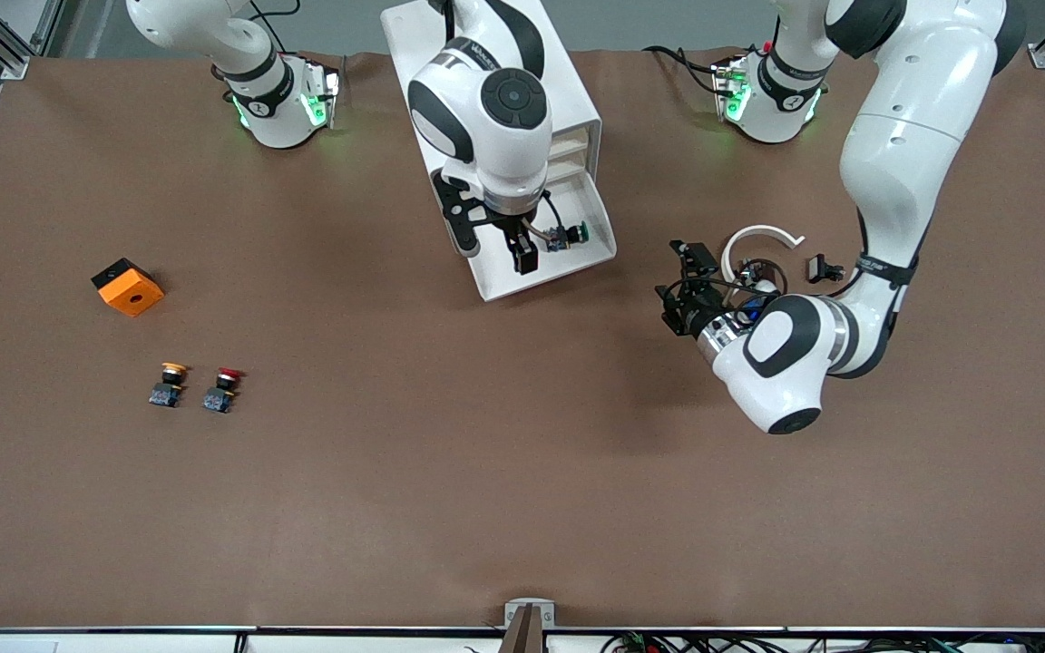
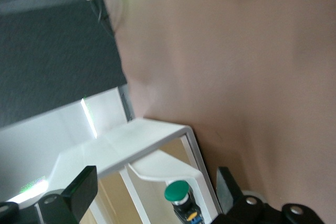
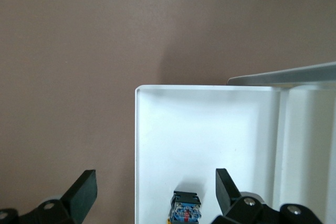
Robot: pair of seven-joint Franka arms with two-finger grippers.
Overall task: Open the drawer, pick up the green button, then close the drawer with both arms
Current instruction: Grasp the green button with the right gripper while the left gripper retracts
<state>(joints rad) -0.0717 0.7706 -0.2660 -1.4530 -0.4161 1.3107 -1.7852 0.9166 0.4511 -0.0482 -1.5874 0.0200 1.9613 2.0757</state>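
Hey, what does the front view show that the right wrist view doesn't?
Only the front view shows both white jointed arms, the left gripper on the move well above the table toward the left arm's end, the white box cabinet, the orange block, and the yellow-capped button and red-capped button. Only the right wrist view shows the right gripper's open fingers up close. Both show the pulled-out white tray drawer with the green-capped button inside.

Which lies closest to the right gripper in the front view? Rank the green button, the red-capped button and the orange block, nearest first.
From the right gripper, over the open drawer:
1. Green button, in the drawer beside it.
2. Red-capped button, toward the right arm's end.
3. Orange block, farther toward that end.
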